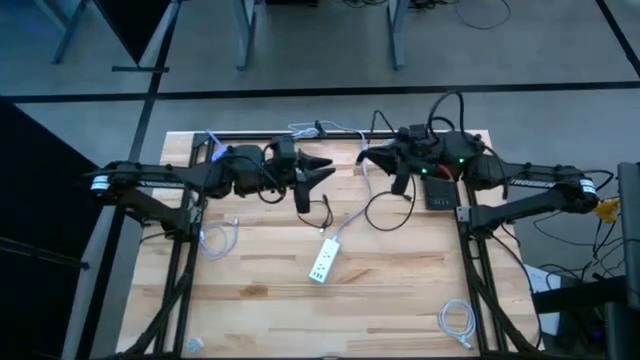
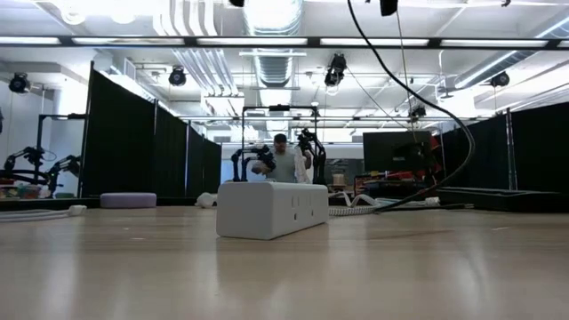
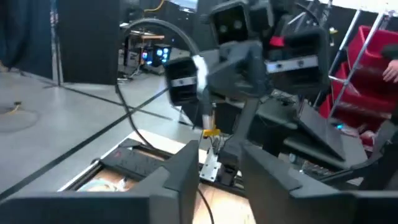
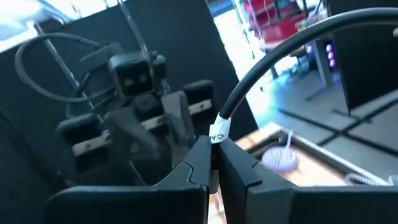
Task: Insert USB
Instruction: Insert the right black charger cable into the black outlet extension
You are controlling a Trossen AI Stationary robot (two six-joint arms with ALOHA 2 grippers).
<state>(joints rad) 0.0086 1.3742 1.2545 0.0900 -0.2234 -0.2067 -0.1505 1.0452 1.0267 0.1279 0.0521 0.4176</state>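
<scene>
A white power strip [image 1: 321, 262] lies flat near the table's middle and shows close up in the low view [image 2: 271, 209]. A black cable with a white label [image 4: 217, 131] arcs up from my right gripper [image 4: 214, 163], which is shut on it over the table's far middle [image 1: 368, 156]. In the left wrist view the cable's short end [image 3: 210, 143] hangs below that gripper. My left gripper [image 1: 322, 172] hovers open, level, facing the right gripper from the left, touching nothing; its fingers [image 3: 180, 177] frame the hanging end. My right gripper pinches the black cable between its two fingers, just below the white label [image 4: 215, 138]. The fingers point level toward the table's left and lie across the cable. The long part curves up and away [image 4: 292, 46], and the short end hangs free, clear of the table.
A black cable loop [image 1: 386, 212] lies between the power strip and the right arm. White coiled cables sit at the left [image 1: 218, 238] and near right [image 1: 457, 322]. A black box [image 1: 440, 192] lies under the right arm. A person [image 2: 283, 164] stands far behind.
</scene>
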